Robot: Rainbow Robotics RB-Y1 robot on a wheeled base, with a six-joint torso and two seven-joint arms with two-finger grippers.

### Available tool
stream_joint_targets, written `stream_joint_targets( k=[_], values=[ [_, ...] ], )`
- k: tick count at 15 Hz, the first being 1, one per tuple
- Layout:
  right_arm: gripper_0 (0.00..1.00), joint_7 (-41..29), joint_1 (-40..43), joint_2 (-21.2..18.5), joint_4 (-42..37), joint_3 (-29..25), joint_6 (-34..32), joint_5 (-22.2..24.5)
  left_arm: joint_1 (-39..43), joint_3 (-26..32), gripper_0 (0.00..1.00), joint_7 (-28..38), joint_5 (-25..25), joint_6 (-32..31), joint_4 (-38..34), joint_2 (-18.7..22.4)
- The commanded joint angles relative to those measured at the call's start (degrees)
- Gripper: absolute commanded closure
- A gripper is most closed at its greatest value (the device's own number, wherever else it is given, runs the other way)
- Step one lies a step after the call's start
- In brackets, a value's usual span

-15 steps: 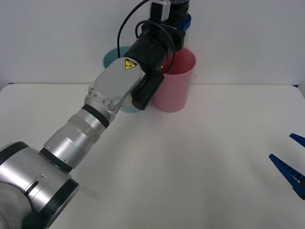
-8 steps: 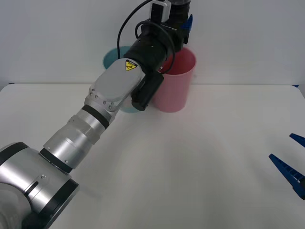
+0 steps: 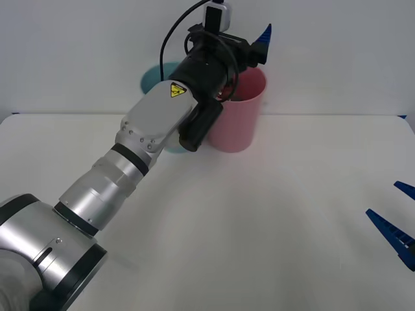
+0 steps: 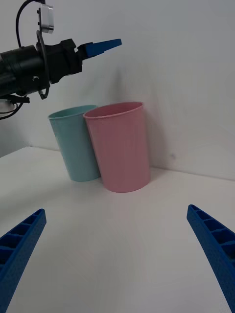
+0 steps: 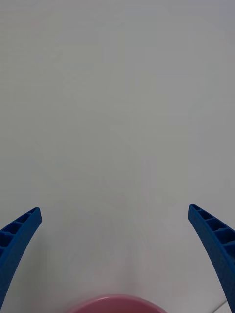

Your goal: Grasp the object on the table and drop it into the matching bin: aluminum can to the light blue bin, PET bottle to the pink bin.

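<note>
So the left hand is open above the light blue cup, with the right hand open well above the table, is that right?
Not quite. The left hand is open above the pink cup, not the light blue cup beside it; the left wrist view shows the pink rim below. The right hand is open well above the table.

- Light is bright, even and diffuse; the white table [image 3: 272,214] and wall wash out without hard glare.
- My left arm casts a faint soft shadow on the table toward 5 o'clock in the front view.
- The pink bin [image 4: 120,146] and the light blue bin [image 4: 73,144] look sharp, with soft shadows at their bases.
- My left gripper's fingers [image 5: 17,244] look crisp; the wall beyond is featureless.
</note>
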Motion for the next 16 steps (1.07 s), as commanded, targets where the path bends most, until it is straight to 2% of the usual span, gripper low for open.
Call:
stream_joint_targets(
  k=[1,3,9,12,16],
  values=[
    [0.00,0.0,0.0,0.0,0.0,0.0,0.0,0.0,1.3,0.1,0.00,-0.2,4.0,-0.7,-2.2,0.9],
    [0.00,0.0,0.0,0.0,0.0,0.0,0.0,0.0,4.0,0.1,0.00,-0.3,7.1,-0.9,-6.5,2.3],
    [0.00,0.0,0.0,0.0,0.0,0.0,0.0,0.0,16.9,4.0,0.00,-0.9,8.8,-2.3,-20.7,4.4],
    [0.00,0.0,0.0,0.0,0.0,0.0,0.0,0.0,24.7,9.3,0.00,-1.3,9.0,-7.8,-27.5,5.5],
    [0.00,0.0,0.0,0.0,0.0,0.0,0.0,0.0,32.4,16.9,0.00,-1.7,10.2,-16.2,-32.5,8.6]
  ],
)
